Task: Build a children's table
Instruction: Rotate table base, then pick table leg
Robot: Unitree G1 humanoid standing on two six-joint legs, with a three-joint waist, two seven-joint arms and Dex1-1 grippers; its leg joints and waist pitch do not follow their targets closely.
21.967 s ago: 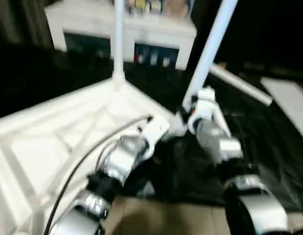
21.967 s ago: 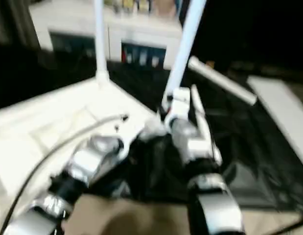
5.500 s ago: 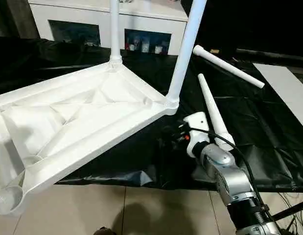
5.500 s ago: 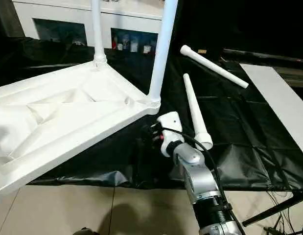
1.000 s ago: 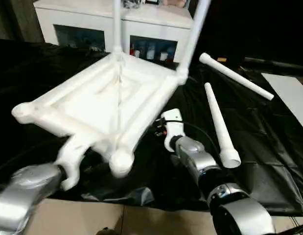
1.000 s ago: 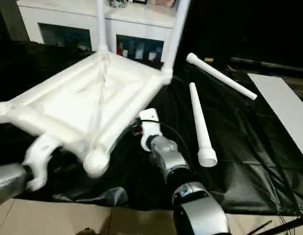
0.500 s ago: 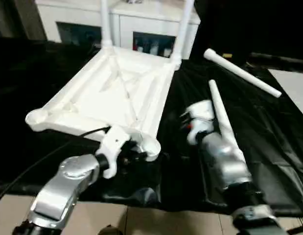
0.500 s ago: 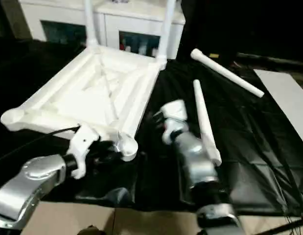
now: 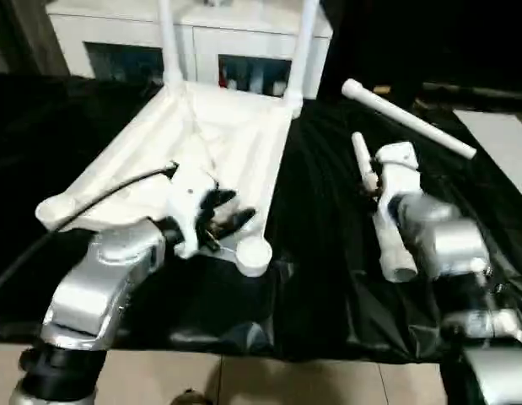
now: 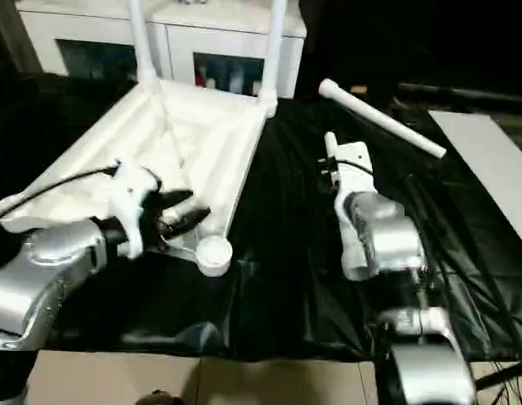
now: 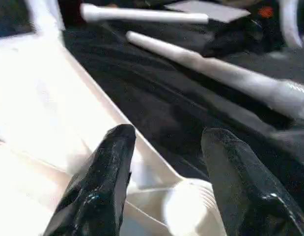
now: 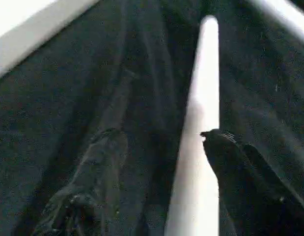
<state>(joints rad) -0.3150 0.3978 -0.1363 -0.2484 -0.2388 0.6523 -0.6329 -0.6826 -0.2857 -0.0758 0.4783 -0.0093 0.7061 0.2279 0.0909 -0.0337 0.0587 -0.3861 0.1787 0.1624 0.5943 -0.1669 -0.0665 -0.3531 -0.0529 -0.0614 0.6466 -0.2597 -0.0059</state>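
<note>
Black sheeting covers the bench (image 9: 328, 278), a white cabinet (image 9: 235, 34) behind. From the head views, the upturned table (image 9: 210, 143) lies flat with two legs fitted; it looks light, stiff and slick. Left jaws (image 9: 231, 215) reach forward, parted, over its near corner socket (image 9: 254, 253). In the left wrist view the socket sits between the open jaws. In the right wrist view a loose leg (image 12: 201, 147) lies between the right jaws (image 12: 161, 182), spread wide; take it near the thick end.
</note>
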